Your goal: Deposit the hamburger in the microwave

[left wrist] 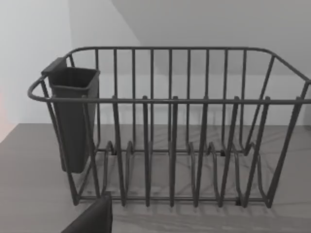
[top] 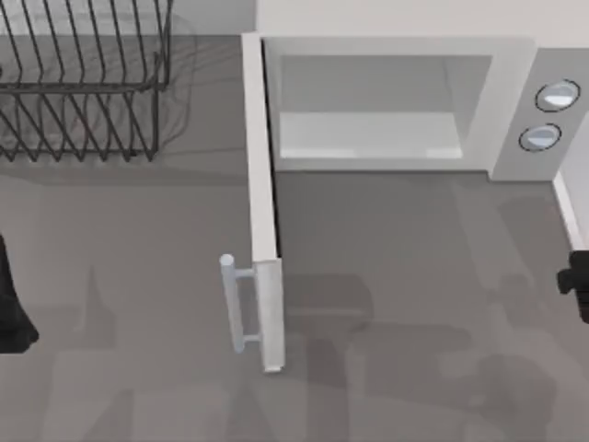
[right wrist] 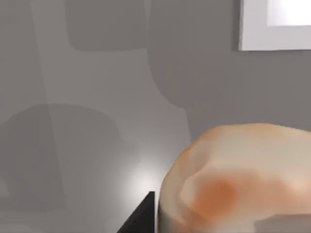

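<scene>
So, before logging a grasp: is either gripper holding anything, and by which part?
The right gripper is holding the hamburger, by its sides. The hamburger sits close beneath the right wrist camera, with a finger visible against it.

Microwave (top: 396, 101) door (top: 262, 212) swung open, dish rack (top: 83, 83) at left

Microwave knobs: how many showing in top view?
2. Both sit on the microwave's front panel at the top view's right: upper knob, lower knob just below it. None look hidden.
</scene>
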Controlling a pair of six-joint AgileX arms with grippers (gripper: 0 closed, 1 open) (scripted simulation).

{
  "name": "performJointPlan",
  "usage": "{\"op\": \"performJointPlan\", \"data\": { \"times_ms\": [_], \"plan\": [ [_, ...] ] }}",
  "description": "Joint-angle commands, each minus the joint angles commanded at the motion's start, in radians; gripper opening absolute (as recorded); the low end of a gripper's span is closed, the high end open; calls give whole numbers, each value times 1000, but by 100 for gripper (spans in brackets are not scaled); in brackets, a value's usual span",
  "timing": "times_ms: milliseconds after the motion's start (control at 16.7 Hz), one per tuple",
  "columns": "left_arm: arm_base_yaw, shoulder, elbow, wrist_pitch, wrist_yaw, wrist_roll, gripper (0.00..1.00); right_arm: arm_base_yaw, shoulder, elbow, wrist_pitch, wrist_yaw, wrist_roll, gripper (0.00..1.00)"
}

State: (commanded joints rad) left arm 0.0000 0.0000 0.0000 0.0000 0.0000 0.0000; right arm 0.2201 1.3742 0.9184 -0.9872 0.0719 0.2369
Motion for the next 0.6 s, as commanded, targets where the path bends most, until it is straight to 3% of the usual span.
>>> {"op": "performJointPlan", "data": {
  "times_ms": [240,600],
  "plan": [
    [0,0,0,0,0,0,100,85,178,54,280,104,10,0],
    [0,0,0,0,0,0,100,240,498,128,847,293,20,0]
  ]
}}
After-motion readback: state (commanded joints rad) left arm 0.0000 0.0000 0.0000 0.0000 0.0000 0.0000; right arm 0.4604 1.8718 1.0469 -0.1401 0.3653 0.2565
